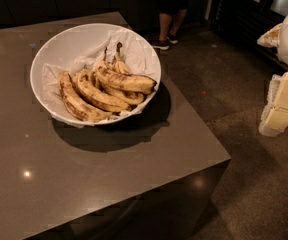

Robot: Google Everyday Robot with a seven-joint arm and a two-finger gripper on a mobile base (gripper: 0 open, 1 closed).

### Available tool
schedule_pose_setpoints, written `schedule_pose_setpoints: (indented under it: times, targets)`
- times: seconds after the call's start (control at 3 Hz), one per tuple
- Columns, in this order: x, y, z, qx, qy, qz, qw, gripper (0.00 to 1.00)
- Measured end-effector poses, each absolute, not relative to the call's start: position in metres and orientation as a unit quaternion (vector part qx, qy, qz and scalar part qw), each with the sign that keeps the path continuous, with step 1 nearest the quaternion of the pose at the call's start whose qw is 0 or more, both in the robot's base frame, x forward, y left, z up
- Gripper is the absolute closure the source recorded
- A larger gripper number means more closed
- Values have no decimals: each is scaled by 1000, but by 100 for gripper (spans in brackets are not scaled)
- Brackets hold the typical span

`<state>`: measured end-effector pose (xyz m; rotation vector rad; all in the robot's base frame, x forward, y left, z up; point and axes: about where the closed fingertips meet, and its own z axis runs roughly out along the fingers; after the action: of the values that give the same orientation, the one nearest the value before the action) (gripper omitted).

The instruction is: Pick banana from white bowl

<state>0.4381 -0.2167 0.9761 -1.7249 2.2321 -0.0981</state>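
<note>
The banana (pixel 126 80) lies topmost in the white bowl (pixel 59 46). The gripper (pixel 283 106) hangs well right of the bowl; I cannot tell its state.

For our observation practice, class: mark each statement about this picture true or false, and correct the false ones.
1. The bowl stands on the table. True.
2. The bowl holds only one fruit. False: several bananas lie in it, and the thickest banana lies on top.
3. The tool is touching the fruit. False: it is at the right edge of the view, off the table and well clear of the bowl.
4. A person's legs show beyond the table. True.
5. White paper lines the bowl. True.
</note>
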Motion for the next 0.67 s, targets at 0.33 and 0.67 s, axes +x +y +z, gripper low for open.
schedule_pose_setpoints:
  times: [0.33,0.67]
  targets:
    - [438,-217,976,-603,781,-34,159,0]
    - [440,-212,982,-586,795,-44,151,0]
